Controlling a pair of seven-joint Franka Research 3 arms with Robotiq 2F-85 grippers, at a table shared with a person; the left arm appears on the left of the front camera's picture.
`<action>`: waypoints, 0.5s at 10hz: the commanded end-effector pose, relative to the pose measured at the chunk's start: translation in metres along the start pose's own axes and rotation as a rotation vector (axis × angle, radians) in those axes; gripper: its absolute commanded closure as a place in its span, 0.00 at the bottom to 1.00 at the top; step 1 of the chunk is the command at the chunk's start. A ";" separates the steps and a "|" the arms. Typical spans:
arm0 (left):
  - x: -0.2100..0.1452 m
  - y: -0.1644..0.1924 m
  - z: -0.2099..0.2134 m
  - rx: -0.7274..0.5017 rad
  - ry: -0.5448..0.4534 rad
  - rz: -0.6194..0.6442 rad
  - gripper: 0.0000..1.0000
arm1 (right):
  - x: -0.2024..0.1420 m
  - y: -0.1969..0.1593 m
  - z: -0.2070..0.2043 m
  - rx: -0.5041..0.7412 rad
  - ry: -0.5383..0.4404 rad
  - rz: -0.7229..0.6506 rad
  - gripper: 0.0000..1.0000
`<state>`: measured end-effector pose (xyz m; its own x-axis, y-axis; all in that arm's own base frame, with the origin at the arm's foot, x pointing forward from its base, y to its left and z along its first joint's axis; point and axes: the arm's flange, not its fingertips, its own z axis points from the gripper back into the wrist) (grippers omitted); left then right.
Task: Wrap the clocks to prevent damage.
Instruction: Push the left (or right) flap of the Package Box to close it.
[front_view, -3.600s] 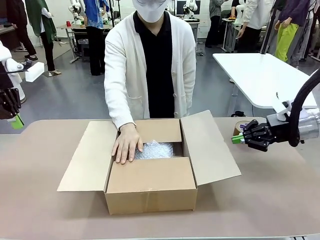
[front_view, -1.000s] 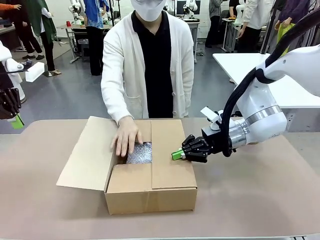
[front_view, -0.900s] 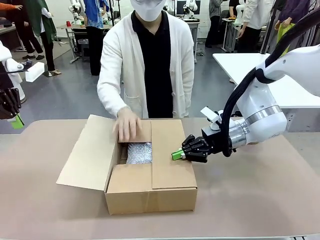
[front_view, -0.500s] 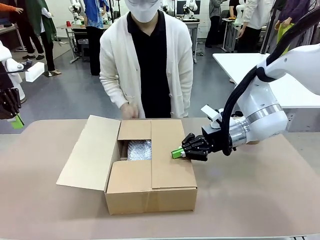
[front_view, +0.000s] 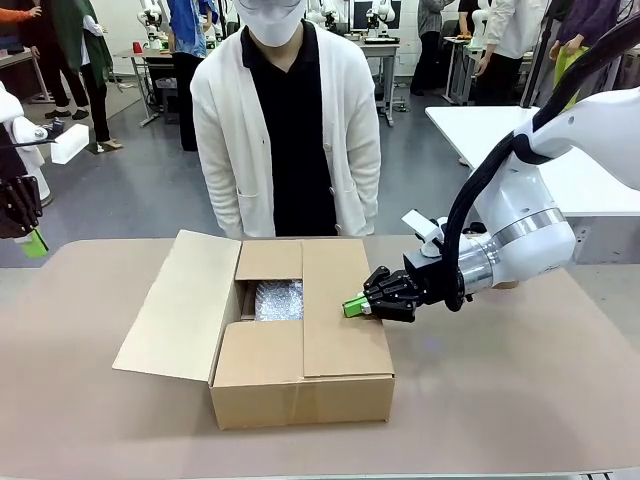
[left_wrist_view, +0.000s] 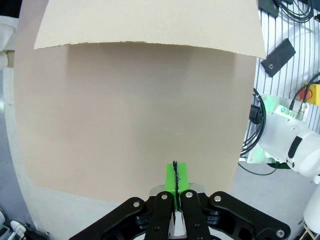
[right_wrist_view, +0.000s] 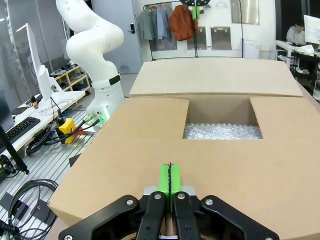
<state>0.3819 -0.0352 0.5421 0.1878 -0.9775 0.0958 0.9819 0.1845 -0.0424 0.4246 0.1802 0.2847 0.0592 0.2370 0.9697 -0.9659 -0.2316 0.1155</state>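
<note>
Bubble wrap (front_view: 279, 300) is lying in the cardboard box (front_view: 300, 392), and I am reporting outward from my right end effector (front_view: 352, 307) towards it. That end effector is clenched, green pads pressing together with nothing between them. It is sitting low over the right flap (front_view: 335, 310), which is folded flat across the box top; I cannot tell whether it is touching the cardboard. In the right wrist view the closed fingers (right_wrist_view: 165, 181) are pointing across this flap towards the square opening, where the bubble wrap (right_wrist_view: 222, 131) is showing below the flaps. No clock face is showing through the wrap.

The near flap (front_view: 258, 352) and far flap (front_view: 268, 260) are also lying folded inward. The left flap (front_view: 180, 305) is standing open, leaning outward over the desk (front_view: 500, 400).

My left end effector (front_view: 31, 241) is hanging clenched and empty at the desk's left edge, well apart from the box. Its wrist view is looking down past the closed end effector (left_wrist_view: 175, 178) at bare desk (left_wrist_view: 125, 125).

A person (front_view: 290, 130) is standing at the far side, just behind the box, arms hanging down.
</note>
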 end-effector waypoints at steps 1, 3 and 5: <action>-0.002 0.000 0.002 -0.008 -0.008 -0.006 1.00 | -0.006 0.000 -0.001 -0.008 0.012 -0.009 0.99; -0.002 0.000 0.002 -0.008 -0.008 -0.006 1.00 | -0.006 0.000 -0.001 -0.008 0.012 -0.009 0.99; -0.002 0.000 0.002 -0.008 -0.008 -0.006 1.00 | -0.006 0.000 -0.001 -0.008 0.012 -0.009 0.99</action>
<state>0.3819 -0.0352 0.5421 0.1878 -0.9775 0.0958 0.9819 0.1845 -0.0424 0.4246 0.1802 0.2847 0.0592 0.2370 0.9697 -0.9659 -0.2316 0.1155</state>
